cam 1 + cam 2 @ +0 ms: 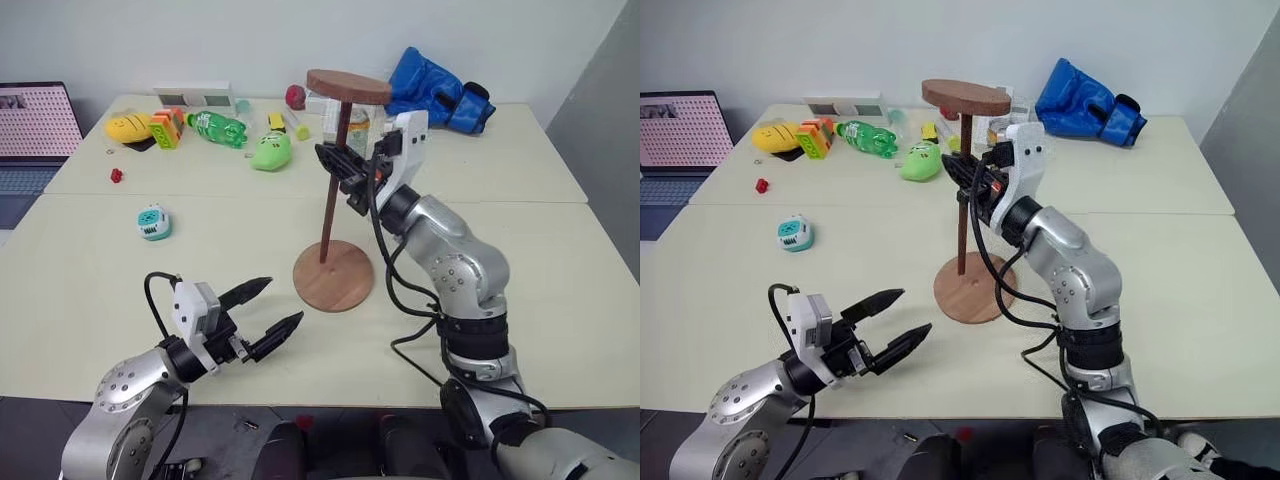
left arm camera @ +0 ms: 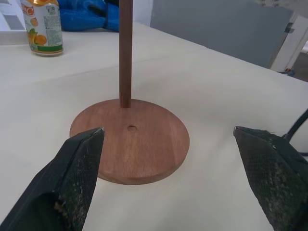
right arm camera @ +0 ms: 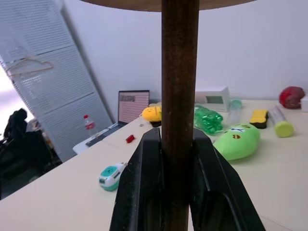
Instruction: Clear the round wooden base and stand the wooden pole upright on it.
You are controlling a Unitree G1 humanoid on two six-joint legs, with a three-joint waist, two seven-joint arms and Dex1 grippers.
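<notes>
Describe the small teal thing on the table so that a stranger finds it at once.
Start at the laptop by the table's left edge, then come toward the robot. The teal gadget lies alone there, well apart from the toys along the far side. No other thing is teal and white.

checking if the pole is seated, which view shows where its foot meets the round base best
The left wrist view: the wooden pole meets the round wooden base beside a small centre hole, not in it. Both eye views show the pole on the base from farther off. The right wrist view shows just the shaft in the right pincer.
</notes>
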